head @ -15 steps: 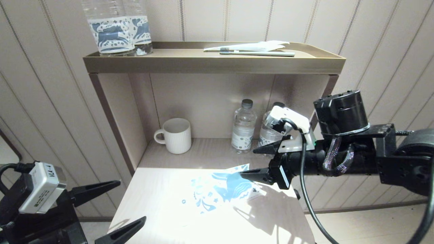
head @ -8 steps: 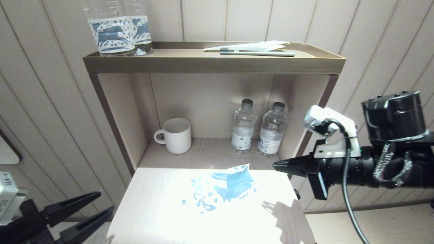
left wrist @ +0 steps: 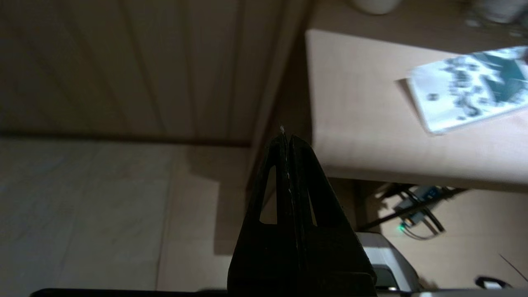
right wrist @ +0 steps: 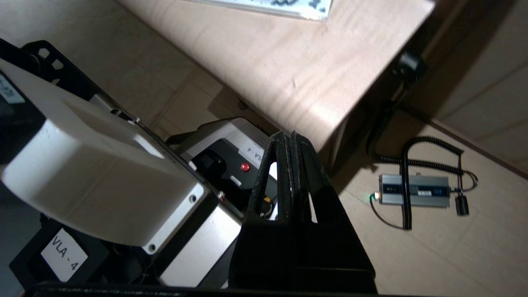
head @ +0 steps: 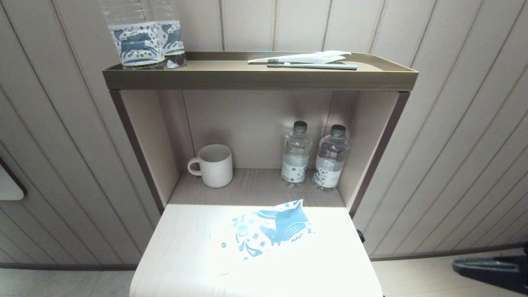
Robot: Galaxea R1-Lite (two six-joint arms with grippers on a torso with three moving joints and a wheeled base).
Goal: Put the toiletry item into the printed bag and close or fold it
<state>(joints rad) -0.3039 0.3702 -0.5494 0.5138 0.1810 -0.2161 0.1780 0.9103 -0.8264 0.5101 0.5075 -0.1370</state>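
Note:
The printed bag lies flat on the pale table, its blue-printed far corner slightly raised; it also shows in the left wrist view and the right wrist view. No all-white toothbrush shows anywhere. My left gripper is shut and empty, low beside the table's left front edge and out of the head view. My right gripper is shut and empty, low off the table's right front corner; only a dark tip of it shows in the head view.
A grey-green toothbrush and a plain white wrapper lie on the top shelf beside two large bottles. A mug and two water bottles stand in the niche. A power box with coiled cable lies on the floor.
Both arms have drawn back and outward, away from the table and almost out of the head view. Both grippers went from open to shut. The bag stays in place.

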